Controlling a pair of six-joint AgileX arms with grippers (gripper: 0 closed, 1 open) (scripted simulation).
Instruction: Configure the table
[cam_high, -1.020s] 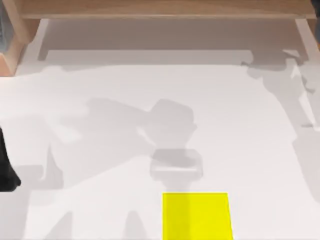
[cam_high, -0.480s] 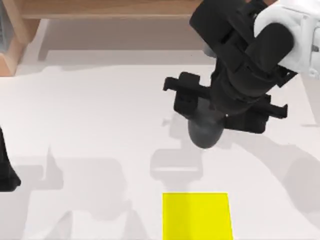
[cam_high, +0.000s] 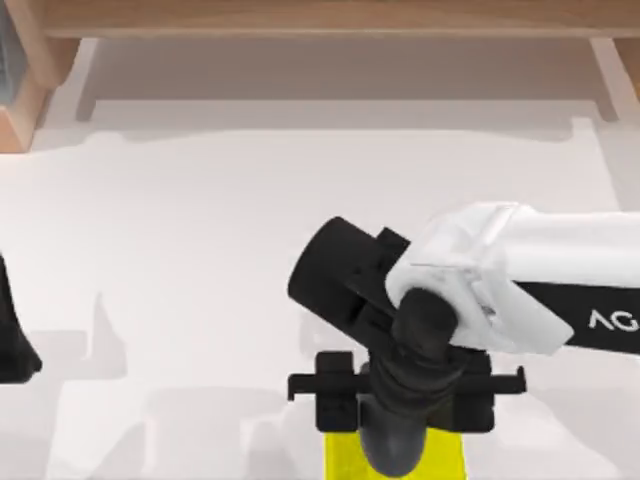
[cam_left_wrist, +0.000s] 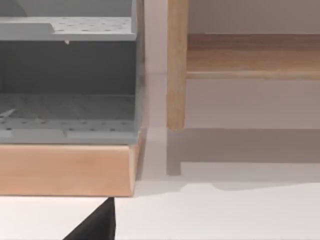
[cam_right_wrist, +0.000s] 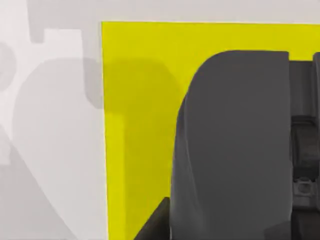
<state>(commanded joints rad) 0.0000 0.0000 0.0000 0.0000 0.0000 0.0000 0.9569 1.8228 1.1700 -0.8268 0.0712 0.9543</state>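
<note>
Right gripper (cam_high: 392, 445) sits low at the near edge of the top view, straight over the yellow square pad (cam_high: 445, 458), with a dark grey rounded object (cam_high: 393, 447) between its fingers. From the right wrist view, that same dark grey object (cam_right_wrist: 235, 145) looms in front of the pad (cam_right_wrist: 140, 100), and its shadow falls on the yellow surface. Whether the object touches the pad, I cannot tell. How wide the fingers stand, I cannot tell either; the object and the black gripper body cover them. Behind the gripper, the right arm (cam_high: 520, 280), white shell with black sections, reaches in from the right side of the table (cam_high: 200, 250).

Out on the left edge of the top view, a black part of the left arm (cam_high: 12, 335) is parked, casting a soft shadow on the white tabletop. Its wrist view looks across the table (cam_left_wrist: 225, 215) at a light wooden shelf frame (cam_left_wrist: 175, 65) and, beside it, a grey perforated rack (cam_left_wrist: 65, 75) resting on a wooden base.

Along the far edge in the top view runs that wooden shelf frame (cam_high: 330, 18), and the white table spreads wide between it and the pad.
</note>
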